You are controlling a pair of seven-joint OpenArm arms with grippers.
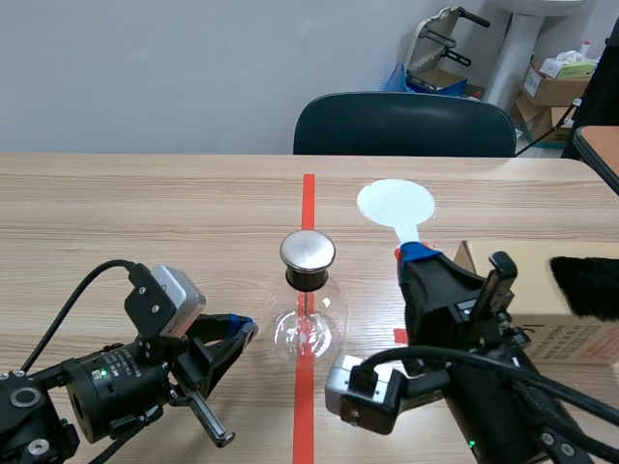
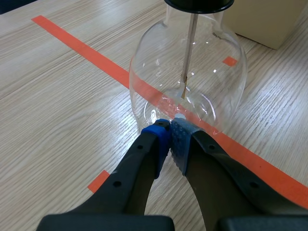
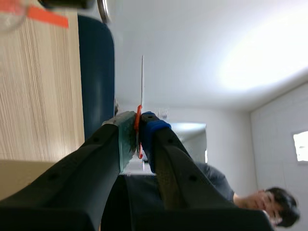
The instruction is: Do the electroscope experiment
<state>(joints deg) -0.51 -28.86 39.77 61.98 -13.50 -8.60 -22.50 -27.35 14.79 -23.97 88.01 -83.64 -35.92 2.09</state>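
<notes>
My right end effector (image 1: 418, 256) is clamped on the white paddle (image 1: 396, 203), blade pointing away from me. The electroscope cap (image 1: 308, 249) lies to its left. My left end effector (image 2: 169, 132), closed on nothing, is just short of the flask (image 2: 211, 72).

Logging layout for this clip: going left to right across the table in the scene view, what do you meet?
The left gripper → glass electroscope flask → white round paddle → cardboard box.

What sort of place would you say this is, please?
Probably an office or lab room: a wooden table, a dark chair behind it, cardboard boxes in the corner, and a glass-flask electroscope on the table.
</notes>
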